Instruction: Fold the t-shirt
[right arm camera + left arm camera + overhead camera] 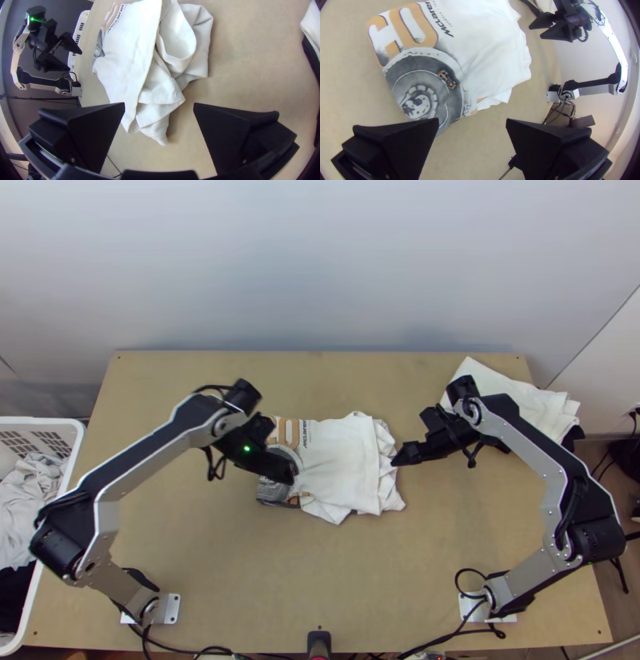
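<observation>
A white t-shirt [340,460] lies folded into a compact bundle mid-table, its grey and orange print at one end and loose, rumpled layers at the other. Over the printed end is my left gripper [290,474]; in the left wrist view the left gripper [472,121] stands open above the table beside the t-shirt's print [423,90]. My right gripper [398,460] is by the rumpled end. The right wrist view has the right gripper [159,106] open, with a corner of the t-shirt [156,96] between its spread fingers, not gripped.
White folded cloth [516,400] lies at the table's back right, with something black at its edge. A white basket [68,480] holding grey, white and dark clothes stands at the left. Cables run along the table's near edge.
</observation>
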Motion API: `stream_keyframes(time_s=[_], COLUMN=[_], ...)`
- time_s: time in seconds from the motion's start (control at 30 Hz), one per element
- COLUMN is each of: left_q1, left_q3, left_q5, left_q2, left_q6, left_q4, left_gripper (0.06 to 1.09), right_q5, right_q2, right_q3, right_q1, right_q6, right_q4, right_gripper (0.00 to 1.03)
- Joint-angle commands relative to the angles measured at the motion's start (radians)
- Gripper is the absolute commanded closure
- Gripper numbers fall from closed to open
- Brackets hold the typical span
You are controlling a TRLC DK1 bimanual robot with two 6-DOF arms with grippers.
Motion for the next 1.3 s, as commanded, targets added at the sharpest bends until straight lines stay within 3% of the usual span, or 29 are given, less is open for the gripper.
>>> stream_keyframes(time_s=[0.0, 0.27, 0.5, 0.7, 0.9, 1.27], left_q1=[0.104, 0.173, 0.194, 0.193, 0.19, 0.208], left_q3=[0.0, -0.044, -0.084, -0.118, -0.153, -0.178], left_q5=[0.025, 0.025, 0.024, 0.024, 0.024, 0.004], left_q2=[-0.075, -0.142, -0.171, -0.191, -0.21, -0.237], left_q6=[0.031, 0.046, 0.051, 0.052, 0.052, 0.048], left_q4=[-0.073, -0.117, -0.125, -0.126, -0.126, -0.128], left_gripper=[0.1, 0.1, 0.1, 0.1, 0.1, 0.1], right_q5=[-0.069, -0.11, -0.115, -0.264, -0.274, -0.278], right_q2=[0.046, 0.109, 0.157, 0.178, 0.198, 0.342], right_q3=[-0.011, -0.068, -0.09, -0.067, -0.053, 0.076], right_q1=[-0.024, -0.028, -0.003, 0.006, 0.029, 0.236], right_q6=[0.063, 0.178, 0.189, 0.207, 0.207, 0.261], right_q4=[0.114, 0.315, 0.353, 0.354, 0.359, 0.399], right_gripper=[0.04, 0.04, 0.04, 0.04, 0.04, 0.06])
